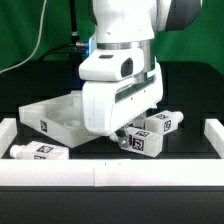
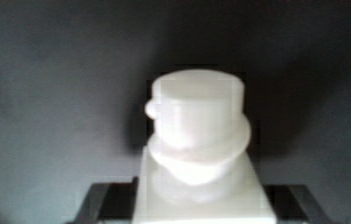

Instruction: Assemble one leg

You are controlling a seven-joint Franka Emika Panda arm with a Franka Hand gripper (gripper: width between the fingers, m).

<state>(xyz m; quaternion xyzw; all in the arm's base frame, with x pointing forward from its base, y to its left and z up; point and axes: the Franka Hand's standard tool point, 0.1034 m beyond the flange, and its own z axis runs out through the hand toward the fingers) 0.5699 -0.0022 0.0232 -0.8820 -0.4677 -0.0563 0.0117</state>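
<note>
In the wrist view a white leg (image 2: pixel 198 130) with a rounded end stands out between my dark fingers (image 2: pixel 110 200), which press on its two sides. In the exterior view my gripper (image 1: pixel 124 136) is low over the black table, mostly hidden under the white hand. A tagged leg (image 1: pixel 141 143) sits right at its tips; I cannot tell whether it is the held one. Another leg (image 1: pixel 161 122) lies just to the exterior view's right, and a third (image 1: pixel 38 152) lies at the front left. The white tray-like tabletop (image 1: pixel 45 117) lies to the left of the gripper.
A low white wall (image 1: pixel 100 176) runs along the front of the work area, with side walls at the exterior view's left (image 1: pixel 6 132) and right (image 1: pixel 213 135). A green backdrop and cables are behind the arm.
</note>
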